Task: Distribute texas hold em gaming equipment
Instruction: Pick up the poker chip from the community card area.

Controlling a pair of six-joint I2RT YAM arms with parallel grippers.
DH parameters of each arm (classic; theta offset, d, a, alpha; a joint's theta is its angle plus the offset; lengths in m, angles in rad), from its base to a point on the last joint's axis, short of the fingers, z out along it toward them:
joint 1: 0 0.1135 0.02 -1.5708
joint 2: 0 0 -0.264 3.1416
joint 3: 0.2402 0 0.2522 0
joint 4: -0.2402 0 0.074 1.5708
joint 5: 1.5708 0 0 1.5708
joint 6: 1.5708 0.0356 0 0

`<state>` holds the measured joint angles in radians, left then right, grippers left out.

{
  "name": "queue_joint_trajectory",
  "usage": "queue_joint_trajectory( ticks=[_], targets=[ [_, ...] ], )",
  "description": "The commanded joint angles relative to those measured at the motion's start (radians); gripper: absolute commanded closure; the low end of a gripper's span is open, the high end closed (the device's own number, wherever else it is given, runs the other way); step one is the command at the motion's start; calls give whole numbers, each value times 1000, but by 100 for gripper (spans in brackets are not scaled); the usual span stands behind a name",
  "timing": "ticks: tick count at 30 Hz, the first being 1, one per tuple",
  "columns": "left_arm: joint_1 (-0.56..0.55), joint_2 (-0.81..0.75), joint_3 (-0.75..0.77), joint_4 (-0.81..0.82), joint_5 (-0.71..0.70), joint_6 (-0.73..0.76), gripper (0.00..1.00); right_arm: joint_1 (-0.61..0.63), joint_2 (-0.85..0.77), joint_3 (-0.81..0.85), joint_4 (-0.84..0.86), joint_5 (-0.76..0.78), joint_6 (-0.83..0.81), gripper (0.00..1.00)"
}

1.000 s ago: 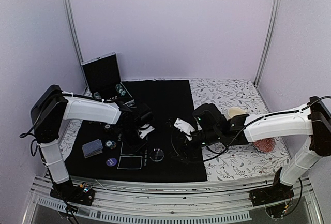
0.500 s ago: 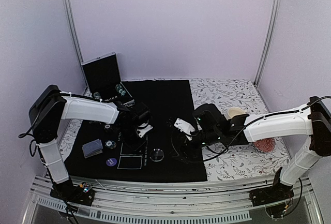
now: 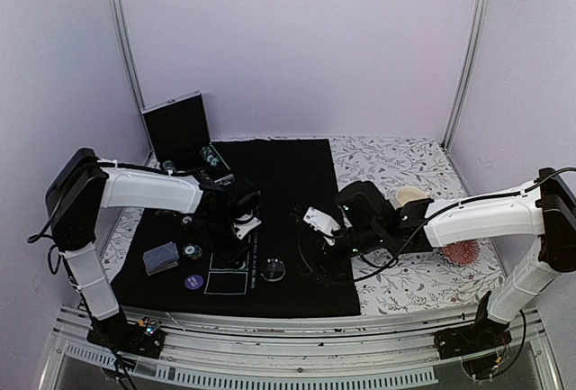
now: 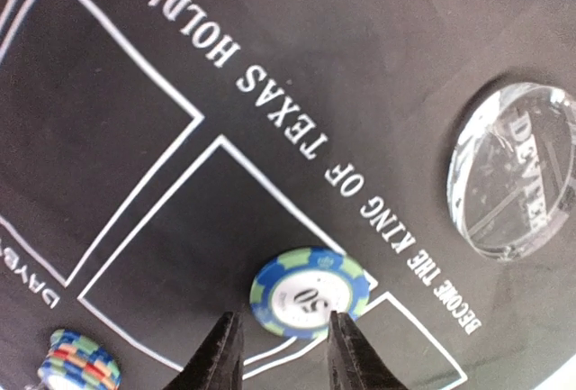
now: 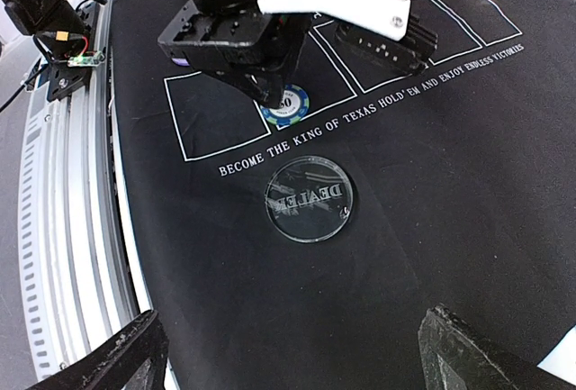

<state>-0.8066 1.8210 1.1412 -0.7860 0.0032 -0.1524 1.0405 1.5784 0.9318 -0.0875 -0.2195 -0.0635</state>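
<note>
A blue-and-green striped "50" poker chip lies flat on the black printed mat, at the corner of a white card outline. My left gripper is open just above it, and its fingertips straddle the chip's near edge. The right wrist view shows the same chip under the left gripper. The clear "DEALER" disc lies on the mat ahead of my right gripper, which is wide open and empty. A small chip stack sits nearby.
In the top view a card deck, striped chips and a purple-blue disc sit at the mat's left. An open black case stands at the back left. A cream cup and a reddish dish are at the right.
My left gripper has shifted slightly left and toward the near edge over the card outlines. The right arm has stayed still.
</note>
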Motion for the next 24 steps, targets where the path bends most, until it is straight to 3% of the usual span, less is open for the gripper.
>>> queue_joint_trajectory(
  ticks=[1,5,8,24],
  targets=[
    [23,-54,38,-41,-11,-7,65,6,-18,13,-6,5,1,1],
    [16,-42,40,-39,5,-3,40,6,-16,11,-4,2,1,1],
    [-3,-21,42,-25,5,9,32,6,-14,11,-2,-2,2,1],
    [-50,98,50,14,-2,16,40,6,-20,-5,6,3,6,1]
  ],
)
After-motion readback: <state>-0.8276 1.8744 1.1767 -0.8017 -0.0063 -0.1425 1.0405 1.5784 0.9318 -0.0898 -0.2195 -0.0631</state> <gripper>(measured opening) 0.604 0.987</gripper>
